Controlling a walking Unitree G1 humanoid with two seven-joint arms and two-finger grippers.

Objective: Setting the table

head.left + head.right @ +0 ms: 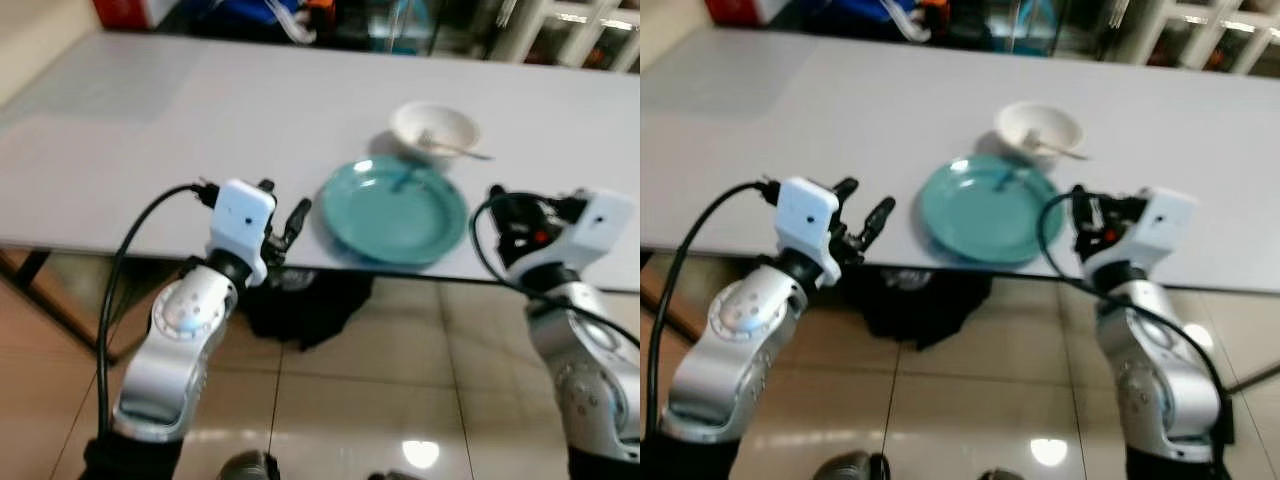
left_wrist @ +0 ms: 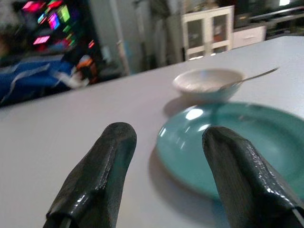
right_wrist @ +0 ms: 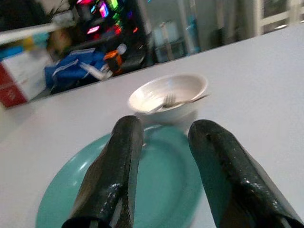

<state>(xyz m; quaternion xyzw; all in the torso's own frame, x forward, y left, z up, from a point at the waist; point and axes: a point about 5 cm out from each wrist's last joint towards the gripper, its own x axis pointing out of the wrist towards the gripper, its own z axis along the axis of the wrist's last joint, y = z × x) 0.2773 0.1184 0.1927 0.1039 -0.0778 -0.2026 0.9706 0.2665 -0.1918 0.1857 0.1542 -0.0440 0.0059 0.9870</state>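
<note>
A teal plate [image 1: 395,212] lies near the front edge of the long white table [image 1: 180,120]. Just behind the plate stands a white bowl [image 1: 434,128] with a fork [image 1: 458,150] resting in it, handle pointing right. My left gripper [image 1: 285,205] hovers at the table's front edge, just left of the plate, open and holding nothing. In the right wrist view my right gripper [image 3: 164,128] is open and empty too. It sits at the plate's right front rim and points across the plate [image 3: 161,185] toward the bowl [image 3: 168,97].
A dark bag [image 1: 300,305] lies on the tiled floor under the table's front edge. Beyond the far edge are a red box [image 1: 120,10], blue cloth [image 1: 250,15] and white cabinets [image 1: 575,30]. The table's left half is bare.
</note>
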